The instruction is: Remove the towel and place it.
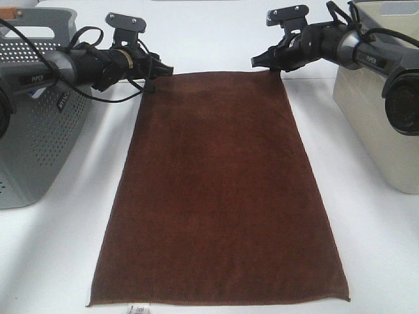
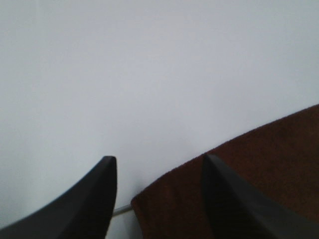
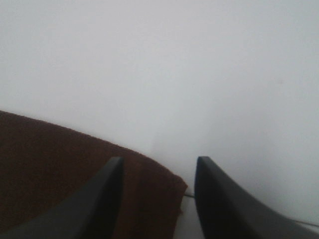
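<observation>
The dark-brown towel (image 1: 219, 190) lies flat on the white table, with a small white tag (image 1: 137, 309) at its near short edge. My left gripper (image 1: 162, 70) is at the towel's far left corner. In the left wrist view the gripper (image 2: 157, 172) is open, with the towel corner (image 2: 164, 199) between its fingers. My right gripper (image 1: 260, 63) is at the far right corner. In the right wrist view the gripper (image 3: 157, 172) is open, and the towel corner (image 3: 159, 186) lies between its fingers.
A grey perforated basket (image 1: 33, 124) stands at the left edge of the table. A beige bin (image 1: 380, 124) stands at the right. The white table (image 1: 209, 33) runs on beyond the towel's far edge.
</observation>
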Motion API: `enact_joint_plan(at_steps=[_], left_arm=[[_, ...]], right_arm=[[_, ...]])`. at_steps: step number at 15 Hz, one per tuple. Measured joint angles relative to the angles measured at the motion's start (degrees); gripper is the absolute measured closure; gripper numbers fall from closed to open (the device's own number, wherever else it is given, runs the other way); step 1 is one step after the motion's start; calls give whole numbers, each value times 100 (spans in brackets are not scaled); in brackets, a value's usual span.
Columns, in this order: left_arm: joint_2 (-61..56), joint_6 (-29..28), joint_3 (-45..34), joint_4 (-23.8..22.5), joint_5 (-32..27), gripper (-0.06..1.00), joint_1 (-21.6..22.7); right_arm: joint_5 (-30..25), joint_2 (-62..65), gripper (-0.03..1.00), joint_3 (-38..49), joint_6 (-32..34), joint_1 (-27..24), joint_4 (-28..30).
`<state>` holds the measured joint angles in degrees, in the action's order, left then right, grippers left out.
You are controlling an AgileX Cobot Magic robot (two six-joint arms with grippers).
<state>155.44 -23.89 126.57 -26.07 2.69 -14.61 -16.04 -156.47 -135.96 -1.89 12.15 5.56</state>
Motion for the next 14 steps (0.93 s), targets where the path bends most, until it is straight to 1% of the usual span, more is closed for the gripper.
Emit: enact_joint_plan(at_steps=[1, 2, 4, 7, 10, 12, 14], left_arm=[[0, 0, 0, 0, 132, 35, 6], [0, 0, 0, 0, 235, 31, 6], [-11, 0, 0, 0, 355, 28, 6], [-183, 0, 0, 0, 355, 28, -29], [-642, 0, 0, 0, 298, 28, -103], [-1008, 0, 0, 0, 57, 28, -149], [-1398, 0, 0, 6, -596, 28, -201]], right_arm=[[6, 0, 42, 0, 0, 0, 0], [29, 0, 35, 0, 0, -6, 0], [17, 0, 30, 0, 0, -6, -74], [-92, 149, 29, 0, 0, -6, -355], [-229, 539, 29, 0, 0, -6, -619], [-418, 854, 29, 0, 0, -6, -659], [-819, 1261, 29, 0, 0, -6, -682]])
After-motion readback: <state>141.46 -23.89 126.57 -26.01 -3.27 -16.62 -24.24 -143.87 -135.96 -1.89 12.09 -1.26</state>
